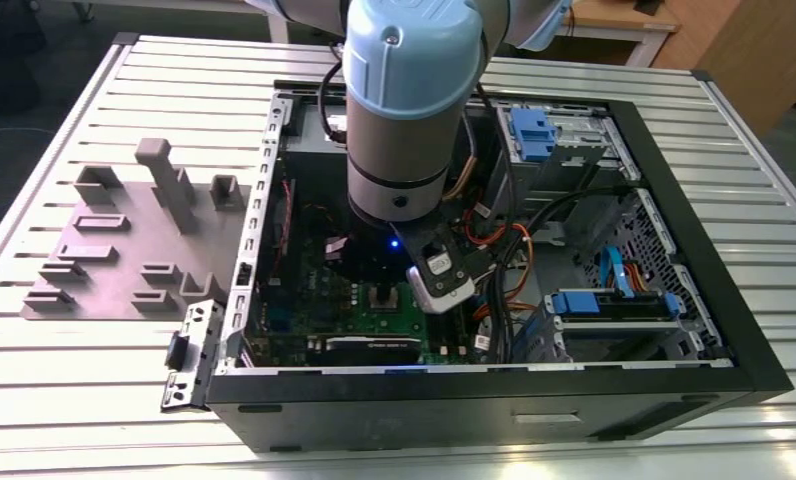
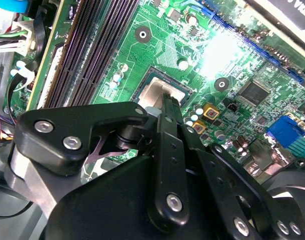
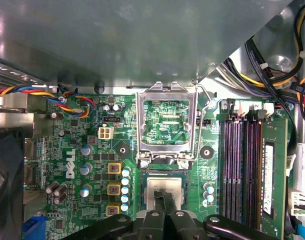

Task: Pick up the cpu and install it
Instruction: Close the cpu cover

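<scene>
Down inside the open case, your arm stands over the motherboard. Your gripper is narrow: its fingers are pressed together with nothing between them, tips over the cpu. The cpu lies flat in its socket, just beside the frame, which is hinged open. You cannot tell whether the tips touch the cpu's top. Memory slots run alongside, near the socket. Outside the case, a grey fixture block sits on the slatted table.
</scene>
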